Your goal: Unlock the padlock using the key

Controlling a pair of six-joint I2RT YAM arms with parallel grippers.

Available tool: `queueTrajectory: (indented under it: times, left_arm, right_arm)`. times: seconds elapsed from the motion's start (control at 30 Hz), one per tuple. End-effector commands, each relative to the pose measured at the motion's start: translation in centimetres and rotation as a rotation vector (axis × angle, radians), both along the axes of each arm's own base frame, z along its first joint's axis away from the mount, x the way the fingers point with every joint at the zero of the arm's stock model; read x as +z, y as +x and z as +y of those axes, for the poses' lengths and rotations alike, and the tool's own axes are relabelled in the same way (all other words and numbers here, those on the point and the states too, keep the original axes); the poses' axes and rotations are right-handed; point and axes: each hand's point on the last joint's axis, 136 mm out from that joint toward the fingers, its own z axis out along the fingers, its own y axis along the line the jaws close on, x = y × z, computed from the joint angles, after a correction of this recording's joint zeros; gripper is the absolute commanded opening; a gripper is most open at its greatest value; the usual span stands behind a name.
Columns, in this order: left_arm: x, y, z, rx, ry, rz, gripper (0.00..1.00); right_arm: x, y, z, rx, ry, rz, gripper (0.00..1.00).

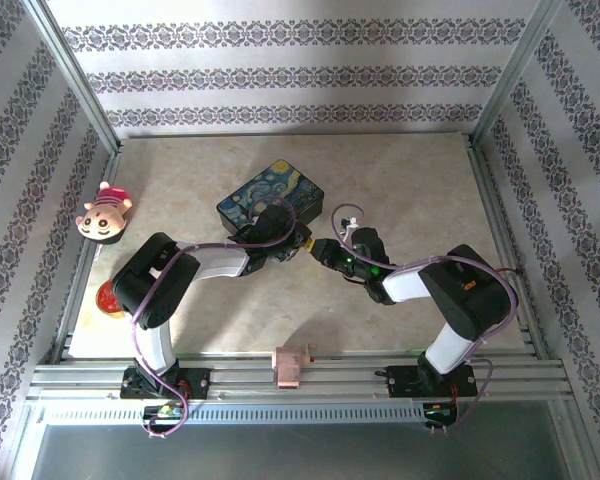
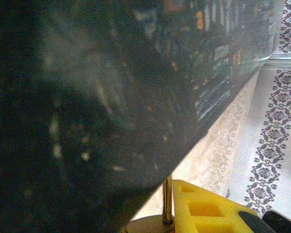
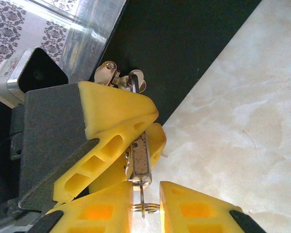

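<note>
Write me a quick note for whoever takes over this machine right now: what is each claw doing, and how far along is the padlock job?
Left gripper: shut on the padlock, held close to the painted box.
Right gripper: closing on the key, whose tip meets the padlock's base.
Done: lock gripped, lock and key brought together.
Left: grip the key, seat it fully if needed, turn it, free the shackle. Whether the shackle has sprung cannot be told.
</note>
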Motion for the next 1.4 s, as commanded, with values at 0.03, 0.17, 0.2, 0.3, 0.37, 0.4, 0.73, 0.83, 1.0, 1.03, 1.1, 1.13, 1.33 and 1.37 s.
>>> queueTrajectory:
  times: [0.03,0.17,0.2,0.3,0.37,0.4,0.73,0.83,1.0,1.03,1.1,1.13,1.33,1.37]
  left_arm:
    - [-3.1,-4.1,-1.2,-0.070,-0.050,0.197,0.03]
    - [-3.0,-4.1,-1.2,-0.074,-0.049,0.183,0.18]
    - [-2.9,-4.0,-1.2,-0.077,-0.050,0.172,0.26]
    - [-2.4,-3.8,-1.1,-0.086,-0.044,0.137,0.42]
    - [-1.9,-3.6,-1.0,-0.089,-0.035,0.110,0.51]
    - [-1.8,-3.5,-1.0,-0.090,-0.031,0.097,0.58]
    - [-1.0,-2.6,-0.7,-0.074,-0.051,-0.013,0.43]
    - [-0.7,-2.3,-0.5,-0.076,-0.036,-0.047,0.39]
    - [0.0,-2.0,-0.2,-0.074,-0.012,-0.094,0.31]
    - [0.0,-2.0,-0.1,-0.073,-0.006,-0.099,0.30]
    - [0.3,-1.9,0.1,-0.073,0.000,-0.115,0.29]
    - [0.3,-1.9,0.2,-0.070,0.005,-0.119,0.26]
    - [1.2,-1.4,0.4,-0.055,0.005,-0.171,0.19]
    - [1.2,-1.4,0.4,-0.051,0.003,-0.170,0.18]
  right_arm:
    - [-0.2,-0.2,0.1,0.000,0.006,-0.020,0.09]
    - [0.0,0.0,0.3,0.002,0.027,-0.026,0.01]
    - [0.1,0.2,0.4,0.001,0.038,-0.028,0.01]
    - [0.4,0.5,0.6,0.007,0.066,-0.029,0.01]
    - [0.5,0.6,0.8,0.010,0.078,-0.031,0.01]
    - [0.5,0.7,0.8,0.010,0.083,-0.030,0.01]
    - [1.0,1.2,1.1,0.011,0.124,-0.039,0.05]
    - [1.3,1.3,1.1,0.010,0.131,-0.043,0.07]
    - [1.5,1.5,1.0,0.009,0.137,-0.047,0.11]
    - [1.6,1.5,1.0,0.009,0.139,-0.047,0.11]
    - [1.6,1.6,0.9,0.009,0.140,-0.048,0.12]
    - [1.6,1.7,0.9,0.009,0.140,-0.047,0.14]
    - [1.8,1.8,0.7,0.006,0.138,-0.055,0.20]
    - [1.9,1.8,0.6,0.004,0.137,-0.055,0.20]
